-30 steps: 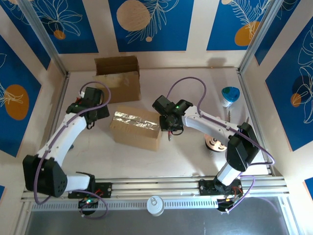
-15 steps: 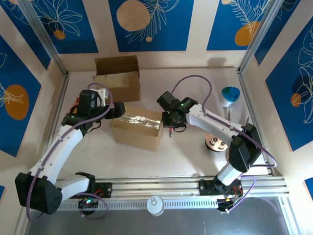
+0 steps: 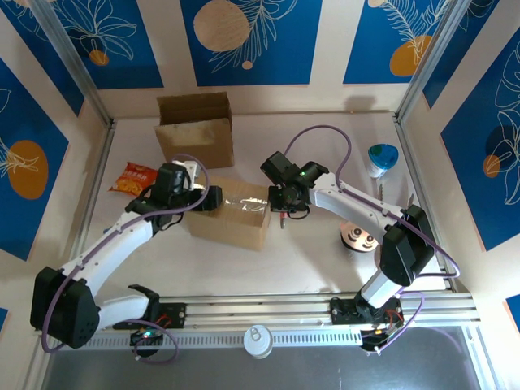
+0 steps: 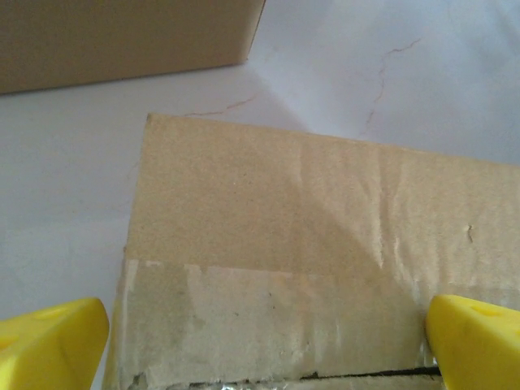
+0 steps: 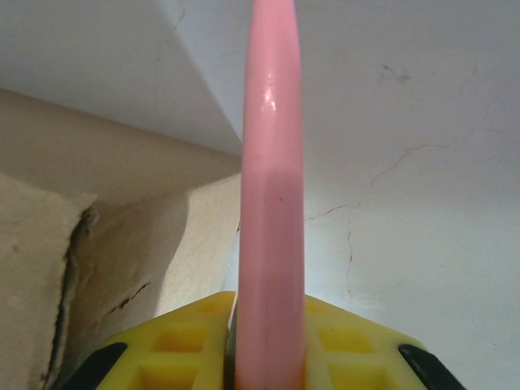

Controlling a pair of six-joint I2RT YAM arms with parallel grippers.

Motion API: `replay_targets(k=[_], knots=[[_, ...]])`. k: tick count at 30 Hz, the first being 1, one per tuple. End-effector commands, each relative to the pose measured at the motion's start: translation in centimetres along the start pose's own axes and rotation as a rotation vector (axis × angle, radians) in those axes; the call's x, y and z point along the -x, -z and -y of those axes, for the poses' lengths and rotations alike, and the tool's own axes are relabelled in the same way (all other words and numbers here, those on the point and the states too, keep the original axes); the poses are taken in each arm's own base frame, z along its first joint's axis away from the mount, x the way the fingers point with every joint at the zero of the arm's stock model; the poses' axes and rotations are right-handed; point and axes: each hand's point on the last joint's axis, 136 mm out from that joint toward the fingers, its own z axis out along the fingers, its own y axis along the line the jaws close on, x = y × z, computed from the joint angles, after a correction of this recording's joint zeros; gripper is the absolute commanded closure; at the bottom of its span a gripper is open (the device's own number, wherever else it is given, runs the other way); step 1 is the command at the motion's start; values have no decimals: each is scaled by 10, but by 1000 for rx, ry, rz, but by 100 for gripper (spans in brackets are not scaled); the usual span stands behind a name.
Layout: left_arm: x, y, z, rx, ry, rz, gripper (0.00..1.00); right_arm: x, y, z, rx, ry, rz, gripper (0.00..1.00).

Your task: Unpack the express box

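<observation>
The left tool (image 3: 213,198) stands wide open at the left end of the taped express box (image 3: 236,221), mid-way across the surface (image 3: 309,260). The right tool (image 3: 283,210), beside the box's right end, is clamped on a pink stick (image 5: 270,162).

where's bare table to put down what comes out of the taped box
Widest bare patch: the table strip between the taped box and the near rail. Also the back stretch between the open box and the blue container. Crowded: around the taped box, with the left gripper, the right gripper holding a pink tool, and the snack packet.
</observation>
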Motion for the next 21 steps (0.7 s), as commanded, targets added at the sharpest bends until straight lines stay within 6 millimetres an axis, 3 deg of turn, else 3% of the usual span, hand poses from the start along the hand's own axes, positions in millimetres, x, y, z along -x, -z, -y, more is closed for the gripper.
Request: replay_targets(k=[1,12,21], knots=[[-3,-7,-10,70,-31,46,0,-1,11,-4,40,3,7,100],[-33,-12,-26,137,-20,41,3,-8,30,-6,55,16,20,100],[-49,-16,-31,142,0,13,3,-20,69,-5,183,11,19,100]])
